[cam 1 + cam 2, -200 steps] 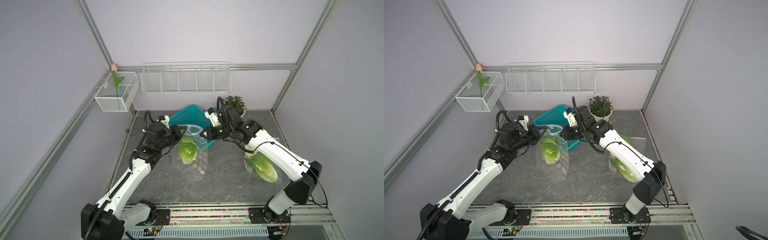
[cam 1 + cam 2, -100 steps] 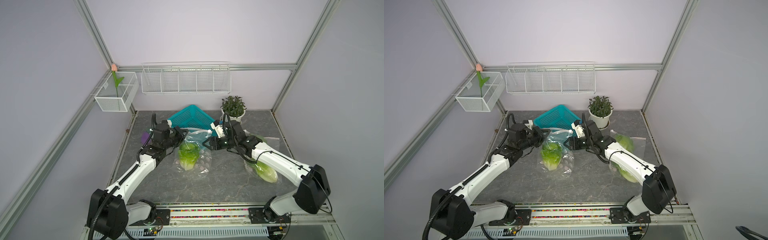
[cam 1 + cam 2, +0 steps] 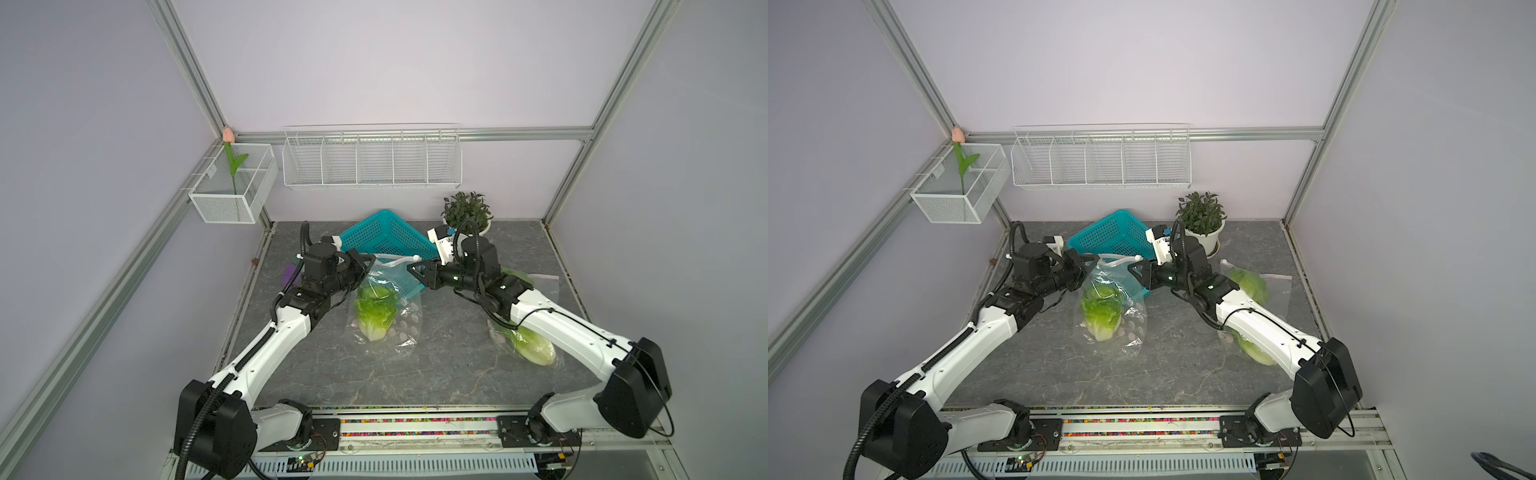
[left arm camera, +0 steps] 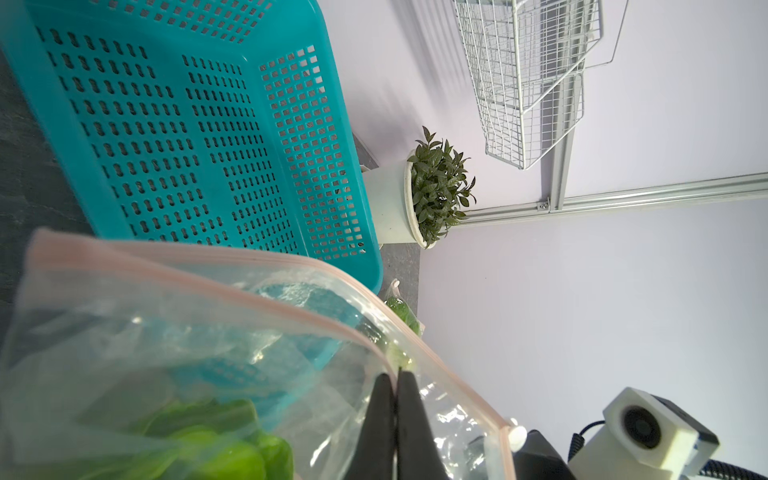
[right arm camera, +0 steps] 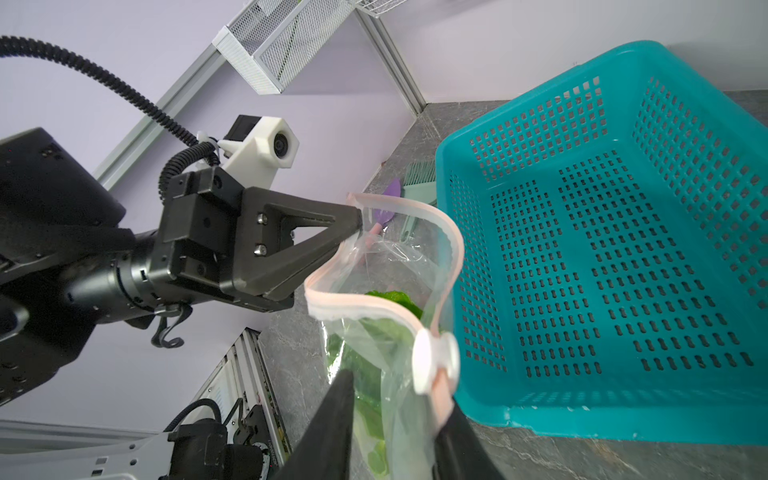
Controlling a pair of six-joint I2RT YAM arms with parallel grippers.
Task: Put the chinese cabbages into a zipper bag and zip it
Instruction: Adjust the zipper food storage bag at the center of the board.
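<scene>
A clear zipper bag (image 3: pixel 384 299) with a pink zip strip stands on the table with its mouth open. One chinese cabbage (image 3: pixel 374 313) lies inside it, also visible in a top view (image 3: pixel 1100 311). My left gripper (image 4: pixel 397 374) is shut on the bag's rim at one end (image 5: pixel 358 224). My right gripper (image 5: pixel 395 395) is at the other end, just below the white slider (image 5: pixel 432 363). Its jaws are apart with the bag's corner between them, one finger against the zip strip. Two more cabbages (image 3: pixel 1246 282) (image 3: pixel 534 351) lie in a clear bag at the right, partly under my right arm.
A teal basket (image 3: pixel 386 237) stands right behind the bag. A potted plant (image 3: pixel 467 210) stands at the back right. Purple and green hand tools (image 5: pixel 392 191) lie behind the left gripper. Wire racks (image 3: pixel 372 160) hang on the back wall.
Both grippers have come down from a raised hold. The bag, which hung between them, now rests its bottom and cabbage on the table. The right jaws now stand apart at the slider end.
</scene>
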